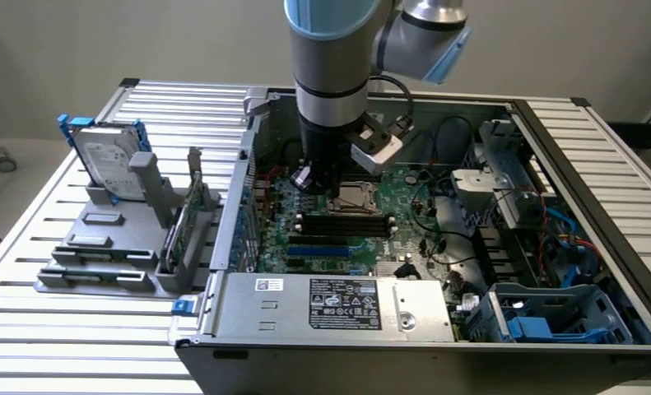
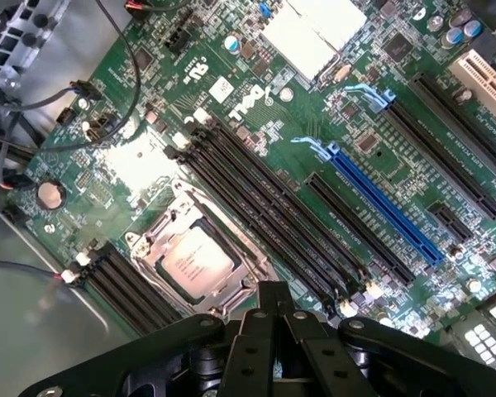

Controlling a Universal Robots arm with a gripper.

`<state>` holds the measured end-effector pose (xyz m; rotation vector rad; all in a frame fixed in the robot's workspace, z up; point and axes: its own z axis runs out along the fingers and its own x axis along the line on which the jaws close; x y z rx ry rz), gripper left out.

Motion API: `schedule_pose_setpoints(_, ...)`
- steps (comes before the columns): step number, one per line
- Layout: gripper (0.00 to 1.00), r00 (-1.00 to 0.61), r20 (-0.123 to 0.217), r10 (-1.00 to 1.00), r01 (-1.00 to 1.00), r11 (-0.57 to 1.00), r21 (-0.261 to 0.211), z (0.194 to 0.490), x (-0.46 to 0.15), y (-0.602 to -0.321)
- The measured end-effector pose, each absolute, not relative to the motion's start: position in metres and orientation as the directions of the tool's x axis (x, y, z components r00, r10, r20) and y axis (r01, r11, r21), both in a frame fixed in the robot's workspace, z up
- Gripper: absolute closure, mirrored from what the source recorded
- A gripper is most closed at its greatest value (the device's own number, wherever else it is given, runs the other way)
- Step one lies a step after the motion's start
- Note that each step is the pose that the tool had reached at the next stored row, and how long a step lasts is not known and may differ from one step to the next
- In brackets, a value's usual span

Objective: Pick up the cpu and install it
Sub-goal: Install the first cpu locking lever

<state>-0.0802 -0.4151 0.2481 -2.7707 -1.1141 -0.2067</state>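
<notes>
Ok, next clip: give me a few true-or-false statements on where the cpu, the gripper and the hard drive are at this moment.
1. The cpu lies in its socket on the motherboard. True.
2. The gripper holds the cpu. False: it is shut on nothing, above the board.
3. The hard drive stands upright in a blue bracket outside the case. True.
4. The long black memory slots are filled with modules. False: they look empty.
</notes>
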Motion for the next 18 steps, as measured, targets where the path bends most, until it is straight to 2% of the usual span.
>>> schedule_pose_setpoints(18,0.89,0.715,0.183,0.675,0.696,-0.713,-0.085,0.221,-0.084,-0.415)
